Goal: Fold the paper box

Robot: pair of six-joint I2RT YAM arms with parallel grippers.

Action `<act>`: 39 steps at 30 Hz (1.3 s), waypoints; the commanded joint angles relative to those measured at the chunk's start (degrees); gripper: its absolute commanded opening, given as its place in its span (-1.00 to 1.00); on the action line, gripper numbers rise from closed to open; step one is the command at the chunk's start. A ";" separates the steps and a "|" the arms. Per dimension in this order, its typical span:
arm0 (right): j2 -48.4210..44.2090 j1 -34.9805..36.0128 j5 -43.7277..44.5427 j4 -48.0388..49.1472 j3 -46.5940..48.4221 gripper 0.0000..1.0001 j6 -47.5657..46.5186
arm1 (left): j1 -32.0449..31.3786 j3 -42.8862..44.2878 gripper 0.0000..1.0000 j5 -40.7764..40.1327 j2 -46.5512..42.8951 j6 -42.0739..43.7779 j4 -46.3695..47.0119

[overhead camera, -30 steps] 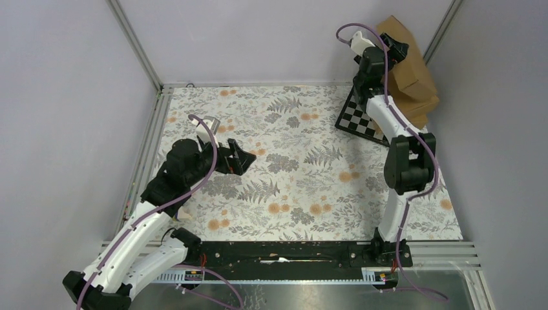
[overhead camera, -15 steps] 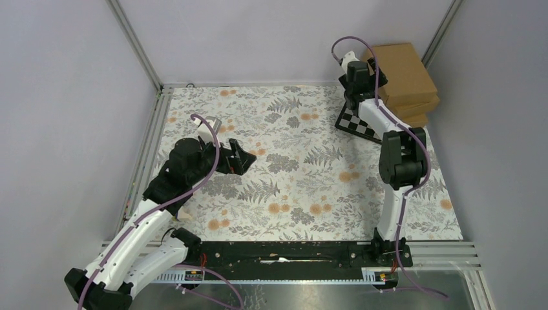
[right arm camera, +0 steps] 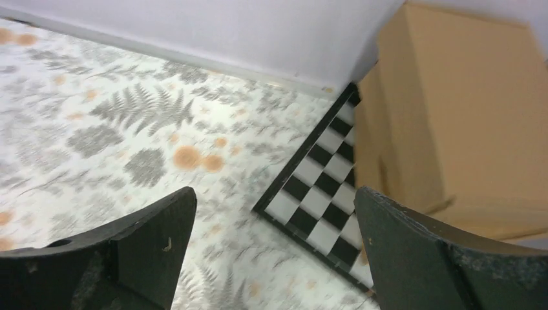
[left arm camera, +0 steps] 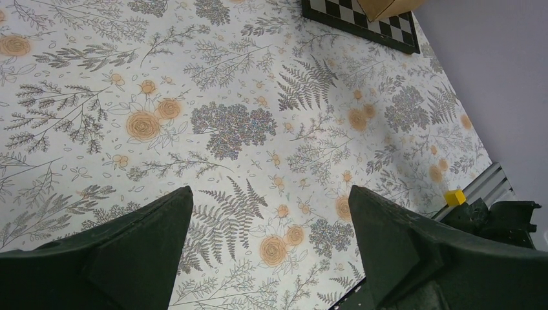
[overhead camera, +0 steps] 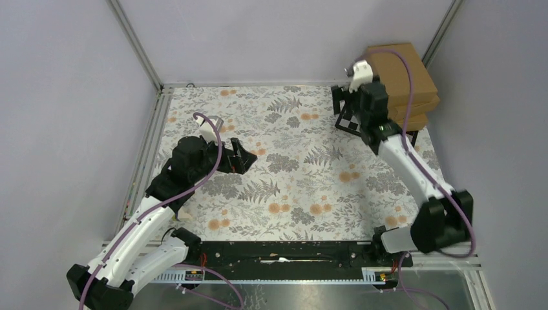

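Box (overhead camera: 397,68): atop stack (overhead camera: 417,110), far right corner
Left hand (left arm camera: 271,194): wide open, empty, above worktop (left arm camera: 226,123)
Right hand (right arm camera: 274,194): wide open, empty, near checkerboard (right arm camera: 316,187)

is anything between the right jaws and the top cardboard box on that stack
Nothing visible does. The right gripper has its jaws open and empty near the checkered board. The top cardboard box lies on two other boxes just beyond, with only open air between it and the jaws.
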 commanded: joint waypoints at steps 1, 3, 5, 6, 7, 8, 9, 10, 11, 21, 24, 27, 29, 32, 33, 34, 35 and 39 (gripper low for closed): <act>-12.68 -0.23 -7.06 15.30 -23.01 0.99 12.28 | 0.28 -0.63 0.98 0.86 -0.53 -0.74 3.08; -15.48 -0.86 -4.05 18.83 -31.11 0.99 12.16 | 0.20 -0.86 0.98 0.58 -0.09 -1.22 2.56; -15.05 -2.47 -1.74 19.19 -35.16 0.99 12.22 | 0.19 -1.93 0.98 0.26 0.06 -2.33 2.89; -14.06 -3.33 0.70 20.03 -36.58 0.99 12.58 | 0.24 -2.88 0.98 -0.01 -0.11 -3.17 3.59; -13.01 -4.04 2.81 22.19 -38.23 0.99 12.66 | 0.13 -4.16 0.98 -0.07 -0.59 -3.58 4.90; -12.08 -4.57 4.47 25.88 -40.25 0.99 12.21 | 0.06 -5.50 0.98 -0.40 -1.43 -3.59 6.68; -10.92 -5.13 5.53 30.73 -42.68 0.99 11.45 | -0.09 -7.33 0.98 -2.14 -2.53 -3.97 8.46; -9.46 -5.76 5.93 35.73 -45.98 0.99 11.03 | -0.29 -9.39 0.98 -4.93 -3.99 -4.85 10.52; -7.87 -6.41 5.67 39.61 -47.62 0.99 10.90 | -0.40 -11.89 0.98 -7.28 -5.59 -5.57 12.87; 2.31 -13.90 -0.27 47.36 -48.60 0.82 13.34 | -0.69 -33.24 0.98 -30.81 -3.32 4.30 50.57; 1.51 -13.90 1.43 56.98 -53.91 0.95 15.30 | -0.60 -30.63 0.98 -38.80 2.60 13.75 52.16; 1.69 -13.91 0.88 61.79 -57.21 0.99 15.33 | -0.16 -28.62 0.98 -44.00 4.74 20.73 52.09; 3.71 -13.90 1.60 71.12 -60.54 0.99 15.34 | 2.16 -31.36 0.98 -43.60 6.09 21.44 57.33; 2.12 -13.90 1.26 65.64 -59.28 0.99 15.27 | 4.55 -34.24 0.98 -44.23 9.36 23.86 63.23; 2.56 -13.92 1.31 68.03 -60.08 0.99 15.21 | 4.81 -34.88 0.98 -44.38 10.55 25.16 65.60; 3.15 -13.90 1.46 70.06 -60.48 0.99 15.49 | 5.17 -35.38 0.98 -44.02 11.63 25.38 66.67; 2.98 -13.90 1.52 69.66 -60.38 0.99 15.46 | 5.60 -35.87 0.98 -43.78 12.50 25.51 67.80; 2.77 -13.90 -1.04 68.34 -59.89 0.99 14.24 | 9.08 -38.95 0.98 -41.01 14.08 24.75 72.47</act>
